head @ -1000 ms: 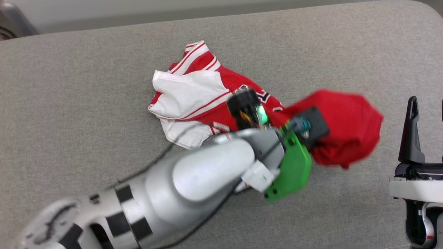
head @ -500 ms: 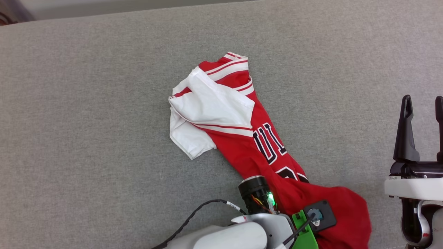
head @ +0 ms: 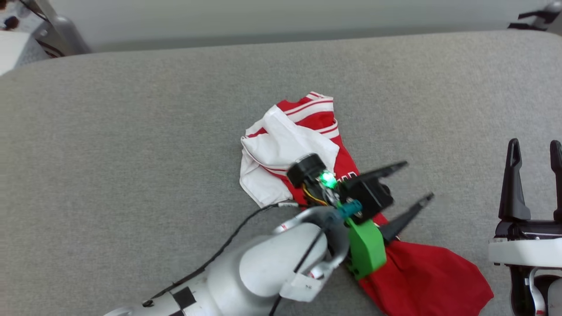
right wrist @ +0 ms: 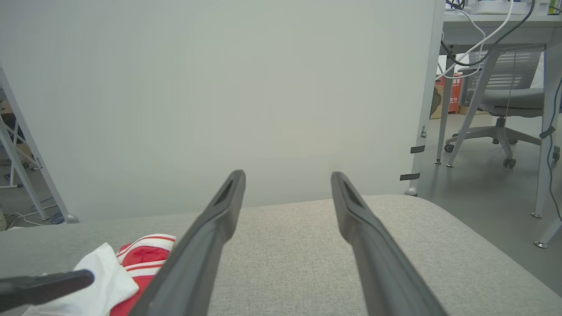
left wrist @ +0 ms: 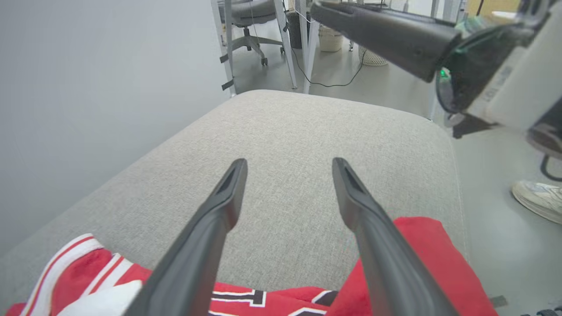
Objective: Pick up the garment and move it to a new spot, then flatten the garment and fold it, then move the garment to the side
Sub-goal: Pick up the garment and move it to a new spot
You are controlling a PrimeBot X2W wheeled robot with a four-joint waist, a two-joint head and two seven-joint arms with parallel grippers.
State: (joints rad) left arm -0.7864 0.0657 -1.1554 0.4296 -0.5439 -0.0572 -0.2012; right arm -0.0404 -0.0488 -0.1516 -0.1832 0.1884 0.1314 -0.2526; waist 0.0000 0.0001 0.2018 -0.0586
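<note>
The left gripper [head: 419,180], two long dark fingers on a pale silver arm with a green bracket at the wrist, has its jaws spread wide with nothing between them; in its own wrist view only bare cloth shows in the gap. The right gripper [head: 534,142] stands at the lower right of the head view, well apart from the other, fingers pointing up and likewise parted and empty. The red jersey T-shirt with white short sleeves and red-and-white striped trim [head: 417,272] lies crumpled in a long diagonal strip under the left arm: its white sleeves and striped collar end sit bunched beyond the wrist, its plain red hem end spreads out near the front edge, and the left fingers reach out past it over open fabric (whether the lower finger brushes the red cloth cannot be told). Black, white-outlined lettering peeks out beneath the fingers in the left wrist view. Everything rests on a wide grey woven upholstered surface with rounded corners [head: 131,131]. Behind it rises a plain pale partition wall [right wrist: 219,87]; past that are a grey floor, metal desk legs with trailing cables, a grey swivel office chair [right wrist: 505,101], and a pale shoe [left wrist: 538,199].
</note>
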